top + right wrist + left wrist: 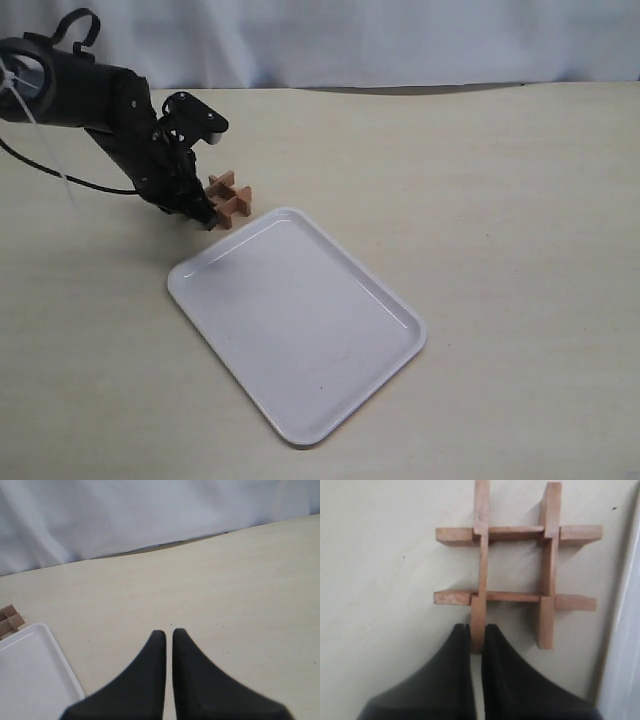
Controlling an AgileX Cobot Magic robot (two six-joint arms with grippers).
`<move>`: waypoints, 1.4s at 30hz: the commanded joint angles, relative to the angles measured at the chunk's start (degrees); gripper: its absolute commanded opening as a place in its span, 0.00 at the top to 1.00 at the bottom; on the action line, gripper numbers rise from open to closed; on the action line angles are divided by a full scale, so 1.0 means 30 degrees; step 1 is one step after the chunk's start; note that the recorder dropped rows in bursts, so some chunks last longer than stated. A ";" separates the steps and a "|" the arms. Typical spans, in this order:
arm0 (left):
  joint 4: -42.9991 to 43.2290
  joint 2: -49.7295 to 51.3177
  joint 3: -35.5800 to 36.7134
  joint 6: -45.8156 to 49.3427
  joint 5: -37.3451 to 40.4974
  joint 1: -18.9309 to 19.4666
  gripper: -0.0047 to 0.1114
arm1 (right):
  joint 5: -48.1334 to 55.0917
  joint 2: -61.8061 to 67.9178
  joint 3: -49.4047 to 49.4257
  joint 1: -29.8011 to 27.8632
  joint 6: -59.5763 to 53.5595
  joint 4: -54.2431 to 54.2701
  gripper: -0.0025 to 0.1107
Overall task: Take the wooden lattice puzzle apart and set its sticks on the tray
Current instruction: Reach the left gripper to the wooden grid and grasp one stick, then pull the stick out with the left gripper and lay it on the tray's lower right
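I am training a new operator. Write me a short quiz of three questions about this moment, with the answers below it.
1. True or false: the wooden lattice puzzle lies inside the tray.
2. What does the left gripper pinch? A) the end of one stick; B) the tray's rim; C) nothing.
3. How many sticks are joined in the puzzle?

Key:
1. False. It lies on the table, beside a corner of the tray.
2. A.
3. Four.

Blk arm [92,96], tapered blk fingers [437,682]
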 commanded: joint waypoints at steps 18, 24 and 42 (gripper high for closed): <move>-0.1856 -0.6523 0.0011 -0.0566 0.1484 -0.2231 0.96 | -0.0236 -0.0125 0.0018 -0.0148 0.0033 -0.0085 0.94; -0.1678 -0.6435 0.0011 -0.0619 0.1562 -0.4884 0.96 | -0.0236 -0.0125 0.0018 -0.0148 0.0033 -0.0085 0.94; -0.2125 -0.4776 0.0011 -0.1911 0.2977 -0.9595 0.96 | -0.0236 -0.0125 0.0018 -0.0148 0.0033 -0.0085 0.94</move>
